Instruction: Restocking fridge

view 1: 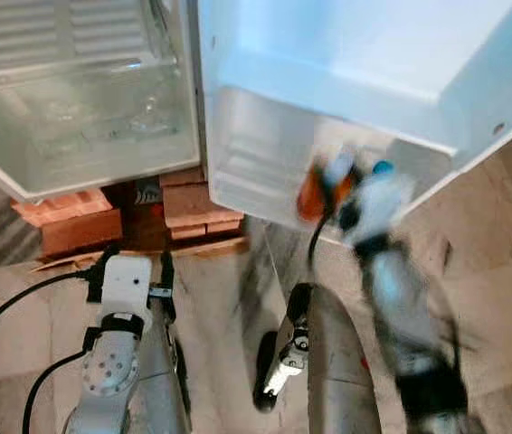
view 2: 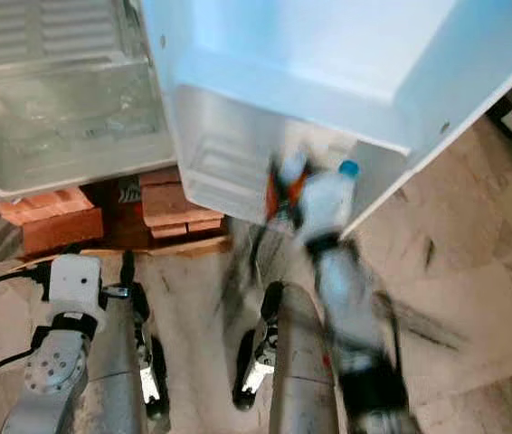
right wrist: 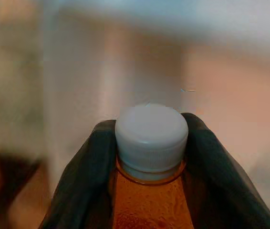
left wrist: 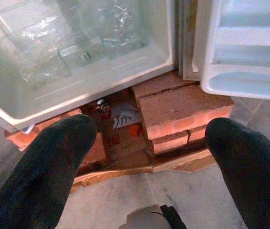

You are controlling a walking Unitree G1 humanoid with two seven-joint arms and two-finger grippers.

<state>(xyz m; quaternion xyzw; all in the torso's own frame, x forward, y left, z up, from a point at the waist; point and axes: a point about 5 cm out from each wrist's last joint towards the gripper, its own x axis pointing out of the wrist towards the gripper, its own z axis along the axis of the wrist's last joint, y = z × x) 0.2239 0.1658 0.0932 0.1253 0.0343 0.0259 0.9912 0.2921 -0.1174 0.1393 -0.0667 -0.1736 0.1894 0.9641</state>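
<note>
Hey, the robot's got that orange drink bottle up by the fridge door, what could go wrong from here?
1. The right hand grips the orange bottle only at the neck under its white cap, so it may swing or slip.
2. The right arm is blurred with motion close to the door shelf; the bottle could knock its front edge rather than drop in.
3. A blue-capped bottle stands at that shelf and might be bumped.
</note>
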